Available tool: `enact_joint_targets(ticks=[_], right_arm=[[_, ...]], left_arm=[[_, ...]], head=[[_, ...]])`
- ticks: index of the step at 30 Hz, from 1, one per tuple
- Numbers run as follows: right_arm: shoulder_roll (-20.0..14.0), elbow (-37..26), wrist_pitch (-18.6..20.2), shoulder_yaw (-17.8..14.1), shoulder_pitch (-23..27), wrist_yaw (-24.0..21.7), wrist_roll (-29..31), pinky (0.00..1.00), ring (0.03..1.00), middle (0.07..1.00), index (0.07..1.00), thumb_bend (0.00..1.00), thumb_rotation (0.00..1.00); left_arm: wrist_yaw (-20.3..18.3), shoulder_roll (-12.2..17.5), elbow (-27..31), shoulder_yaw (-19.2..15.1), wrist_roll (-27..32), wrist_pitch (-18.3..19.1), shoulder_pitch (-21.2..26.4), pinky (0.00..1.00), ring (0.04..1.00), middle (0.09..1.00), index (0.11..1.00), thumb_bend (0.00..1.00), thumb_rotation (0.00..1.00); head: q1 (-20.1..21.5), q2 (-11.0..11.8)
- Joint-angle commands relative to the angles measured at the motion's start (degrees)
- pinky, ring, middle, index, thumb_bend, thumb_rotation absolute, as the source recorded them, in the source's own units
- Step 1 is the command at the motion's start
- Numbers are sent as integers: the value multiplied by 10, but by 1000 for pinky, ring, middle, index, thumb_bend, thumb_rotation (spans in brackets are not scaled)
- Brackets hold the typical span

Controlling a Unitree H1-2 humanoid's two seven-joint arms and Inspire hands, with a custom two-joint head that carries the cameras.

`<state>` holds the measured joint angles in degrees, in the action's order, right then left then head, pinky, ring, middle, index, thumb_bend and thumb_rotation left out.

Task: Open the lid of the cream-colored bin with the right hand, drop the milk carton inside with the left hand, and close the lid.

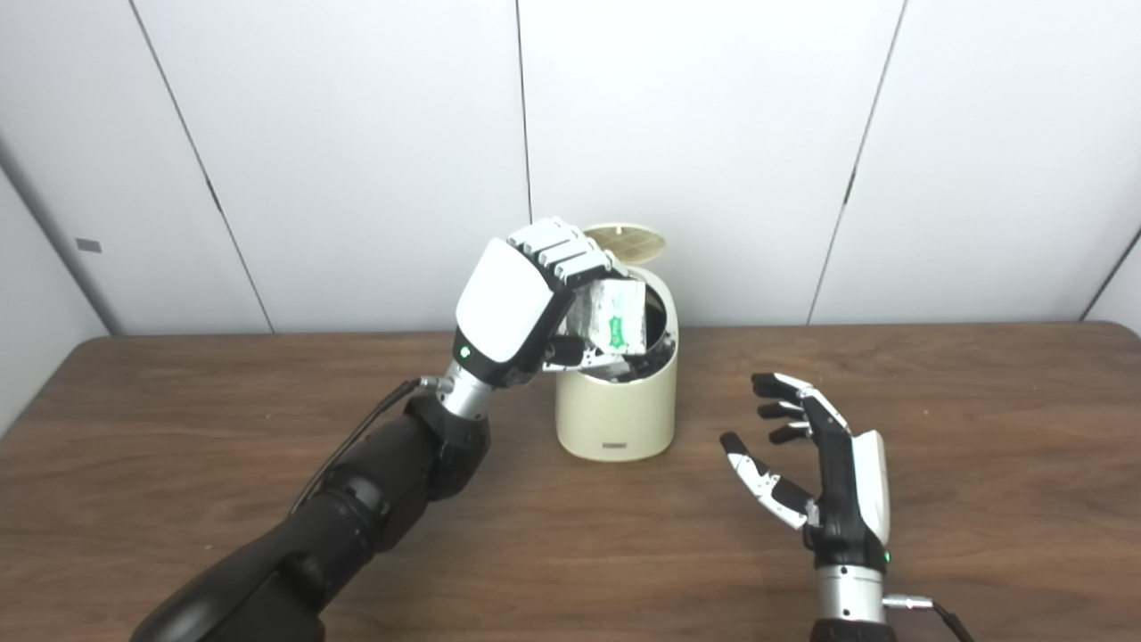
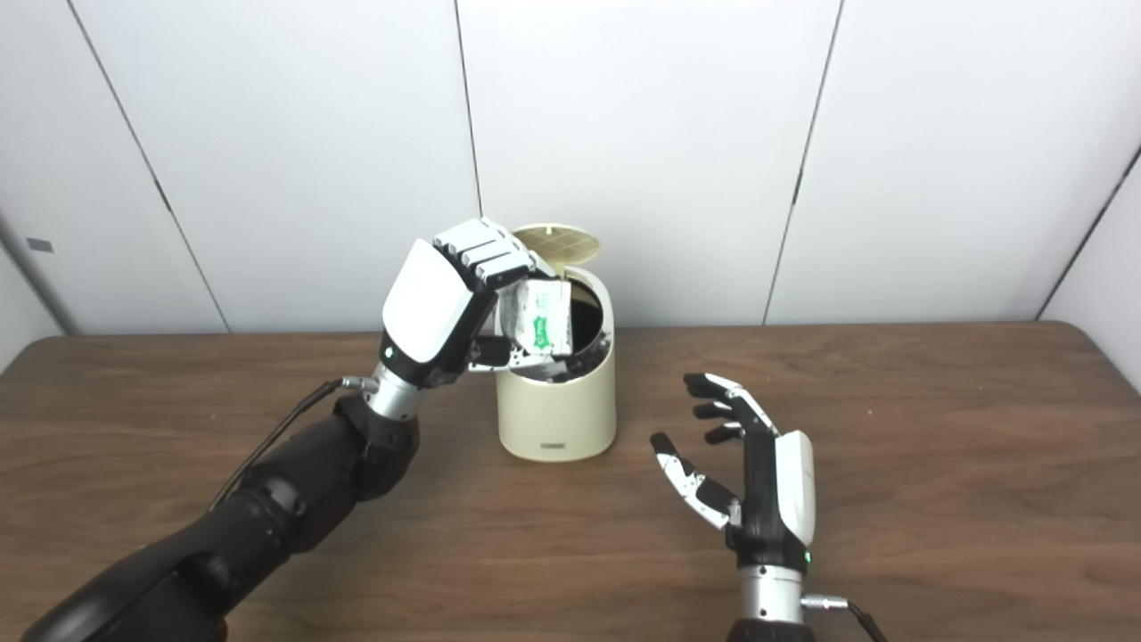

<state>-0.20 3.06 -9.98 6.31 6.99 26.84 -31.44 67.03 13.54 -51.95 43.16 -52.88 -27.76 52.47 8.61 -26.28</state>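
1. The milk carton (image 1: 618, 323), white with a green mark, is tilted over the open mouth of the cream-colored bin (image 1: 615, 406); the left hand (image 1: 521, 299) clasps it from the left.
2. The bin's round lid (image 1: 626, 239) stands raised at the back.
3. The right hand (image 1: 820, 459) is near the bin on the wooden table (image 1: 980, 464), fingers spread, holding nothing.

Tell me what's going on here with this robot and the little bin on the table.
The robot's left hand is holding a milk carton right over the mouth of the cream-colored bin, whose lid is standing open at the back. The carton is still gripped, not yet dropped in. The right hand is open, holding nothing, and sits apart from the bin on its right, above the wooden table.
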Motion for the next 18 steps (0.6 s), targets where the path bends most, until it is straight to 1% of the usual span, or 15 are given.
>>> enact_joint_targets(ticks=[1, 8, 11, 18], right_arm=[[19, 40, -23, 13, -28, 9, -3, 500, 637, 696, 683, 285, 138], [19, 45, -27, 17, -26, 18, -6, 506, 646, 696, 680, 288, 151], [20, 42, -23, 18, -27, 16, -3, 514, 649, 697, 680, 291, 147], [21, 47, -20, 20, -25, 22, -7, 501, 639, 696, 677, 290, 156]], left_arm=[[3, 2, -13, 4, 6, 9, 23, 535, 515, 452, 460, 503, 0], [8, -6, -34, 22, 21, 9, 31, 535, 510, 453, 460, 503, 0], [3, -10, -31, 29, 34, 8, 32, 542, 509, 453, 461, 504, 0], [4, -17, -29, 34, 41, 8, 36, 541, 510, 456, 461, 503, 0]], head=[[1, -1], [5, 0], [6, 0], [5, 2]])
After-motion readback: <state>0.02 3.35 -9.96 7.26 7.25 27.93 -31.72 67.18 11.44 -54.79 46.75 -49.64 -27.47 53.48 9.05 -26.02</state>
